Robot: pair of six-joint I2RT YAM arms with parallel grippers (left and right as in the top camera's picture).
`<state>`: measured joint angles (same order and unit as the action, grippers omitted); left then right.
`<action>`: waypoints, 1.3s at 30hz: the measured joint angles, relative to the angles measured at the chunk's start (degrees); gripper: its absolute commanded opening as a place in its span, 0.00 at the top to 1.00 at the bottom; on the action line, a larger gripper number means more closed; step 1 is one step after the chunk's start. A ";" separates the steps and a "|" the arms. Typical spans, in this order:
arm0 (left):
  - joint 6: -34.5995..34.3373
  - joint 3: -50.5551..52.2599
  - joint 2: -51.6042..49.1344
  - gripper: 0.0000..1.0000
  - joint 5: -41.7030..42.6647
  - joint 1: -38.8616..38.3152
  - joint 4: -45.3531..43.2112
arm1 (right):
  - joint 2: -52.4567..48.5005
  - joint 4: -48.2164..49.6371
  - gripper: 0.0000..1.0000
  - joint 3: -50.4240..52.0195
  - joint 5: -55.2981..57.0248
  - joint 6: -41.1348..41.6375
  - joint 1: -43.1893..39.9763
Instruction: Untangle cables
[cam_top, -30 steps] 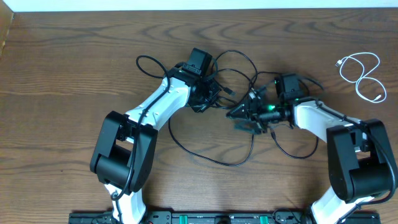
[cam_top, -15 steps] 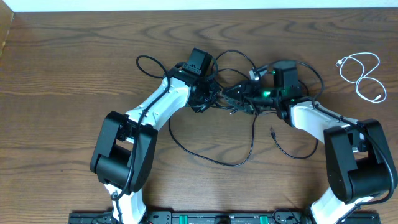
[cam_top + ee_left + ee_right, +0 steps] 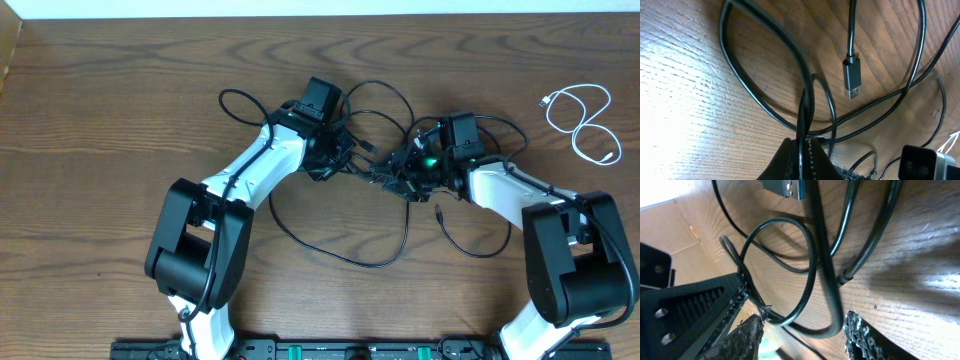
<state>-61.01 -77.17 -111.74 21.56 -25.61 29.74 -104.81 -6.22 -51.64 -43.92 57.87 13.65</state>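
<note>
Centre of the brown wood-grain table (image 3: pixel 120 80): two thin black rubbery cords (image 3: pixel 804 105) lie looped through each other between the arms.

Left gripper (image 3: pixel 802 148) is pressed together, pinching one black strand. We read this as an anchor, so the knot cannot drag.

Right gripper (image 3: pixel 805 330) is spread, with a finger on either side of a loop and not gripping it. We judge it is placed to catch the strand to draw out.

A black plug with metal tip (image 3: pixel 851 80) lies free nearby.

The thin white cord (image 3: pixel 590 126) sits coiled well apart at far right, clear of the tangle.
</note>
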 measured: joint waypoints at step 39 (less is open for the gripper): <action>-0.46 0.00 0.00 0.93 0.22 0.26 0.46 | 2.67 3.63 0.37 0.33 7.02 4.31 2.71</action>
<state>-61.47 -77.17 -111.74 21.78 -25.34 30.20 -102.15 -2.59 -51.31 -36.91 62.17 16.36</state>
